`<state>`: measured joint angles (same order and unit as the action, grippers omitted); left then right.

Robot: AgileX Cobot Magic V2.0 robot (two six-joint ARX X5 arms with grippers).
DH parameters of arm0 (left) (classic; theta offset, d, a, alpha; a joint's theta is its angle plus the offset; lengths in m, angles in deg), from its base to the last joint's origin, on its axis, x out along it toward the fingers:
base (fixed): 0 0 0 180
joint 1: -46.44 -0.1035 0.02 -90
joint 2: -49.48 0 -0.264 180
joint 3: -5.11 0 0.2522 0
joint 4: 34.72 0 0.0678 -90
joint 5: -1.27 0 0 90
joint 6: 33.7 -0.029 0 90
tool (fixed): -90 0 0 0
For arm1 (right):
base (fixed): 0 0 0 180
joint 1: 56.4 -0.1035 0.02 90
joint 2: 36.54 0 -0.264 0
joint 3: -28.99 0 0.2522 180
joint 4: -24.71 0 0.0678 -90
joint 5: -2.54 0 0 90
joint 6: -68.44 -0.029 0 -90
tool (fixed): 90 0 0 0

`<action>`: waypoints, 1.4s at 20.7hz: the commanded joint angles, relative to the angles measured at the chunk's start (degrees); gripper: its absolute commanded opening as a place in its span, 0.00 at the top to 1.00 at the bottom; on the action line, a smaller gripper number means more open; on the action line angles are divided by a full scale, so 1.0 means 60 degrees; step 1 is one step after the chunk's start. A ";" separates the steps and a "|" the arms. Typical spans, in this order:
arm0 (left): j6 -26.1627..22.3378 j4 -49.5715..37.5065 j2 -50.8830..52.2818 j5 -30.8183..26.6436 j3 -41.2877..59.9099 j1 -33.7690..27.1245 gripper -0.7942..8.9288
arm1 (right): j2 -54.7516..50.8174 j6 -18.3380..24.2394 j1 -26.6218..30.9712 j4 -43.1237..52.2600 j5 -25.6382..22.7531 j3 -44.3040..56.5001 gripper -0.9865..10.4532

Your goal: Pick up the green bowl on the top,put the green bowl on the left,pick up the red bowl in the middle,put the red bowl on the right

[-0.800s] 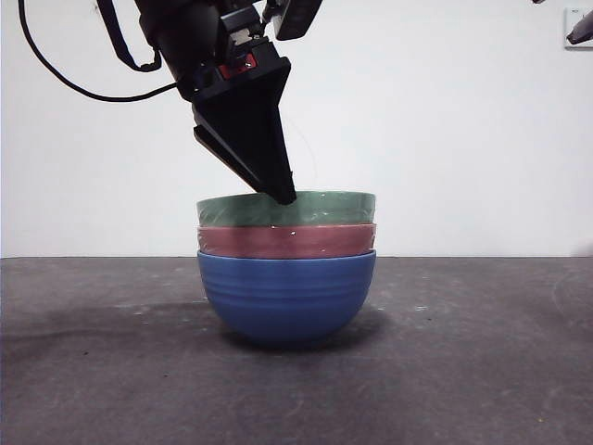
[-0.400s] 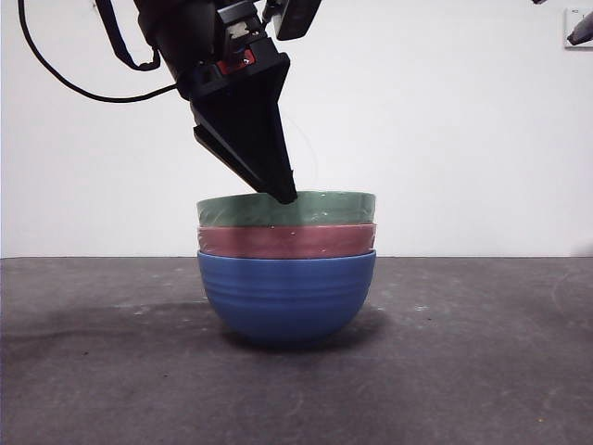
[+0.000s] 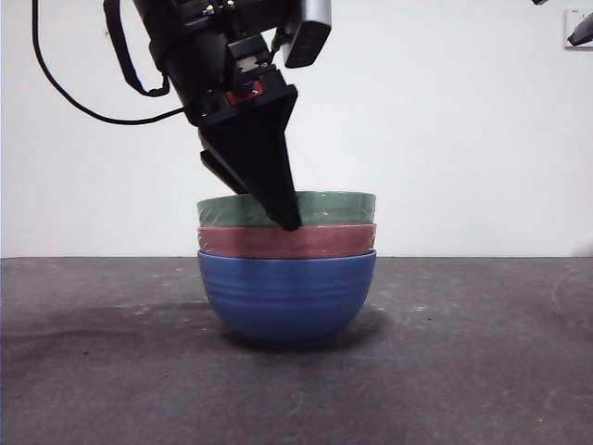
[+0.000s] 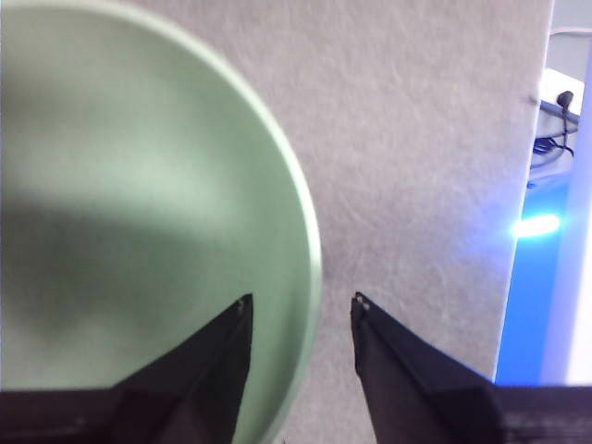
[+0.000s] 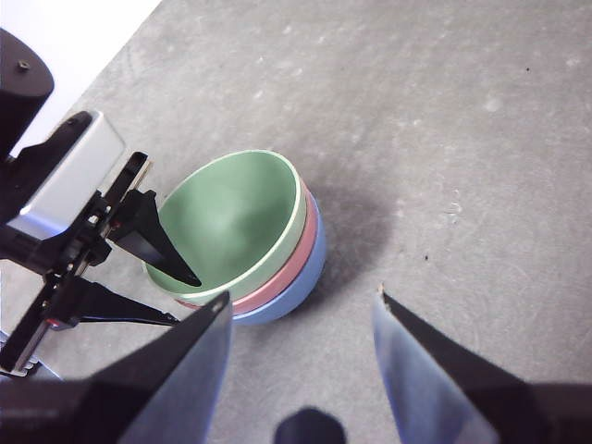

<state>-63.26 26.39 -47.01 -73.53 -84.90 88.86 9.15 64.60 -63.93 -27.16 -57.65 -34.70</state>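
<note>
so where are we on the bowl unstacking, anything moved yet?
Nothing placed yet: the green bowl sits on the red bowl, both nested in the blue bowl. In hand: the left claw is open and straddles the green bowl's rim, one jaw inside, one outside, not closed on it. The right claw hangs open above the table, away from the stack. Left to do: grasp, lift and place green, then red.

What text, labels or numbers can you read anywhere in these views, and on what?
None readable.
Green bowl, red bowl, blue bowl: plain, no markings.
Left gripper, open across the green bowl's rim: a small red patch above the jaws, no legible text.
Wall fixture at the top corner: too small to read.
</note>
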 commanded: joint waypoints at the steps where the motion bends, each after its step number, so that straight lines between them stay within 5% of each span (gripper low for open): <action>1: -0.0106 0.0011 -0.0011 -0.0018 -0.0179 0.0047 0.73 | 0.0011 -0.0007 -0.0015 0.0018 -0.0025 -0.0007 0.69; 3: -0.0076 0.0080 -0.0011 0.0018 -0.0393 0.0047 0.74 | 0.0011 0.0055 -0.0015 0.0018 -0.0029 -0.0007 0.69; 7: -0.0080 0.0211 -0.0011 0.0007 -0.0510 0.0044 0.92 | 0.0011 0.0051 -0.0015 0.0015 -0.0029 -0.0007 0.70; 15: -0.0091 0.0332 -0.0011 0.0000 -0.0539 0.0058 0.92 | 0.0007 0.0051 -0.0015 0.0011 -0.0025 -0.0007 0.70; 20: 0.0015 0.1810 -0.0011 -0.0149 -0.1912 0.0142 0.92 | 0.0011 0.0051 -0.0015 0.0011 -0.0025 -0.0007 0.70; 24: 0.0758 0.2718 0.0477 -0.0882 -0.3133 0.0270 0.92 | 0.0007 0.0055 -0.0015 0.0011 -0.0025 -0.0007 0.70; 29: 0.2040 0.3588 0.1960 -0.2747 -0.2718 -0.0040 0.92 | 0.0011 0.0055 -0.0015 0.0007 -0.0029 -0.0007 0.70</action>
<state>-53.58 47.97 -34.74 -89.16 -102.10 89.07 9.18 64.65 -63.93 -27.18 -57.65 -34.70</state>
